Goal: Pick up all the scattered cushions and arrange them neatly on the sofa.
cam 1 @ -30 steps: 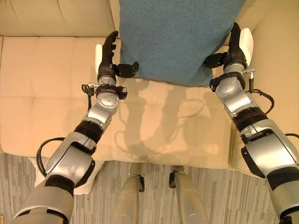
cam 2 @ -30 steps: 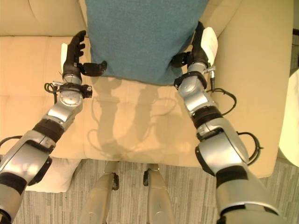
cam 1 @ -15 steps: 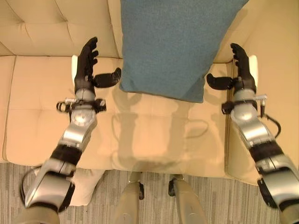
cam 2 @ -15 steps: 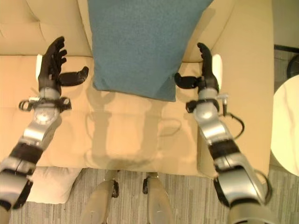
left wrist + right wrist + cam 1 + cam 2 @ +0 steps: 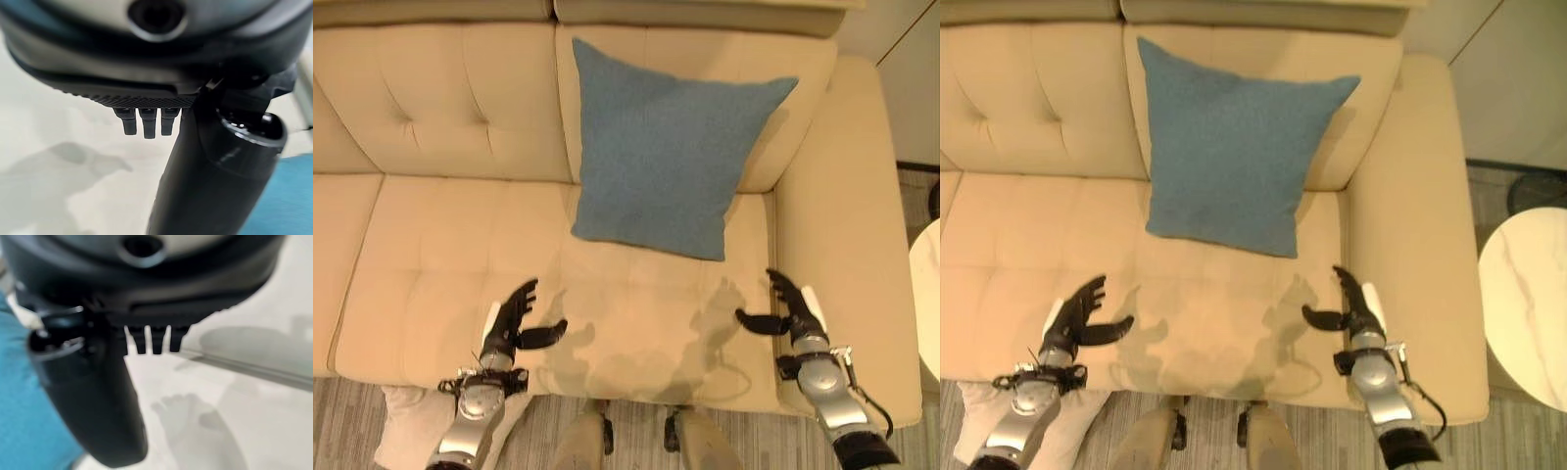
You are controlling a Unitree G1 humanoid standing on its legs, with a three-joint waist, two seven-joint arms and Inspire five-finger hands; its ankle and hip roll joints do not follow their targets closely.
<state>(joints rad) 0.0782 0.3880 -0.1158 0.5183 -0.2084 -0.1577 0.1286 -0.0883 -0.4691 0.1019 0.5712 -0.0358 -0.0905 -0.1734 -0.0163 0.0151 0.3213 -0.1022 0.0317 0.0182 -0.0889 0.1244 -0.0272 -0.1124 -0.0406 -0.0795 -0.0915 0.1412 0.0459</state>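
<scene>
- Blue cushion (image 5: 666, 162) stands tilted against the backrest (image 5: 460, 98) of the beige sofa (image 5: 431, 245), on the robot's right half of it, just beside the right armrest (image 5: 847, 215).
- Cushion's lower edge rests on the seat (image 5: 460, 264); top corners lean on the back pad, one corner pointing toward the armrest.
- Neither hand touches the cushion; both are well apart from it, low over the seat's front edge.
- L hand (image 5: 509, 323) hovers over the front of the seat, fingers straight & spread wide, thumb sticking out toward the middle. Holds nothing.
- L wrist view: straight fingertips (image 5: 146, 125) in a row past the palm, thumb (image 5: 220, 171) bulky in front, pale seat beyond, a bit of blue cushion (image 5: 279, 200) at one corner.
- R hand (image 5: 793, 311) hovers near the seam between seat & right armrest, fingers straight & wide, thumb out toward the middle. Empty too.
- R wrist view: fingertips (image 5: 156, 342) straight in a row, thumb (image 5: 98, 401) in front, blue cushion (image 5: 24, 396) along one side, pale seat behind w/ hand shadows on it.
- White cushion (image 5: 406, 441) lies on the floor (image 5: 1136, 450) by the sofa's front, under the L arm, partly hidden by it.
- Round pale table (image 5: 1528, 304) stands on the robot's right, beside the armrest, apart from the sofa.
- Floor is grey striped carpet at the sofa's foot.
</scene>
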